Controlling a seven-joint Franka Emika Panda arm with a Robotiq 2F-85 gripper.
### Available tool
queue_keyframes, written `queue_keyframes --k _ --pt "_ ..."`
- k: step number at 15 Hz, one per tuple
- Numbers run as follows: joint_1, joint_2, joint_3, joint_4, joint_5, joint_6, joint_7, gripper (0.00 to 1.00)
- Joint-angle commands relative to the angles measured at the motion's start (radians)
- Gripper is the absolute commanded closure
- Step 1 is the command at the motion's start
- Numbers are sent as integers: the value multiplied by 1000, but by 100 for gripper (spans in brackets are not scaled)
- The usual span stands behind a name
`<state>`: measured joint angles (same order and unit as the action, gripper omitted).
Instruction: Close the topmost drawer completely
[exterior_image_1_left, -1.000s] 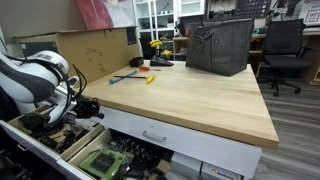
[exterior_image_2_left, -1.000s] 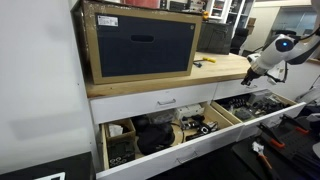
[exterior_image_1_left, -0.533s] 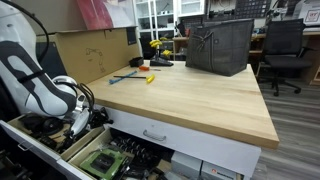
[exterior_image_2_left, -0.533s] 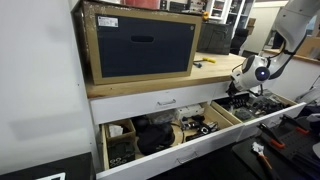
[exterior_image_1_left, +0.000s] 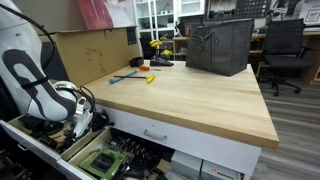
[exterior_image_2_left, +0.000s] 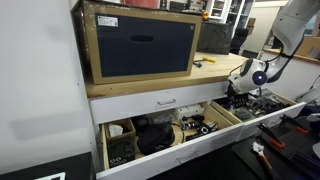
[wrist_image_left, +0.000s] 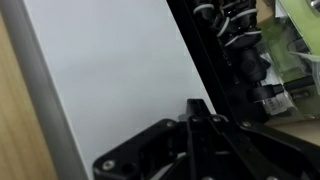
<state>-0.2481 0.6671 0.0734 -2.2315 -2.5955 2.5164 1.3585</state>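
The desk (exterior_image_1_left: 200, 100) has a pale butcher-block top, seen in both exterior views (exterior_image_2_left: 225, 68). A dark bin (exterior_image_1_left: 220, 47) stands at its far end. The white Panda arm (exterior_image_1_left: 35, 85) bends down at one end of the desk front, and an exterior view (exterior_image_2_left: 290, 25) shows it coming in from above.

The topmost drawer (exterior_image_1_left: 180, 140) sits directly under the top. Its long axis runs level along the desk's front edge, and its white front panel (exterior_image_2_left: 140, 105) faces outward, away from the desk. It looks pushed nearly in (whether a gap remains, I cannot tell). In the wrist view the white panel (wrist_image_left: 110, 80) fills most of the picture, running as a slanted band with a pale wood strip along one side.

Below it, the deeper lower drawers (exterior_image_2_left: 160, 135) stand pulled out, full of dark clutter.

The pincer (exterior_image_1_left: 82, 122) hangs by the end of the drawer front, above the open lower drawers (exterior_image_2_left: 243, 88). The wrist view shows only its black linkage (wrist_image_left: 200, 140), but its fingers are together.

The small silver bow handle (exterior_image_1_left: 153, 135) sits mid-panel (exterior_image_2_left: 166, 101), well apart from the pincer.
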Motion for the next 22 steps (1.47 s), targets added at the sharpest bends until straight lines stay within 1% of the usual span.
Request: queue_keyframes --k 1,2,3,5,6,8,9,10,11,12,13,16,18,19,21,22 --pt "-50 -3 23 73 -17 53 -21 100" --pt "-67 -21 24 61 -9 95 -23 100" --pt "-82 -58 21 43 20 163 -42 100" --pt "-107 -127 0 18 104 309 -102 100" --pt "-117 -157 -17 9 159 375 -156 100" --pt "-118 -230 -87 -40 327 521 -330 100" --pt "-43 -260 -202 -73 423 603 -411 100" --pt "-10 -287 -275 -115 502 661 -496 100" --pt "45 -304 -368 -165 575 704 -575 100" --pt "97 -311 -448 -199 611 733 -608 100" --pt "158 -314 -527 -237 647 740 -630 100" --pt "323 -280 -714 -303 742 751 -641 100" --pt "436 -243 -810 -332 848 755 -643 100" --pt "481 -228 -839 -345 907 751 -642 100" --pt "531 -194 -863 -380 1025 754 -665 100" --pt "534 -187 -851 -400 1080 745 -683 100"
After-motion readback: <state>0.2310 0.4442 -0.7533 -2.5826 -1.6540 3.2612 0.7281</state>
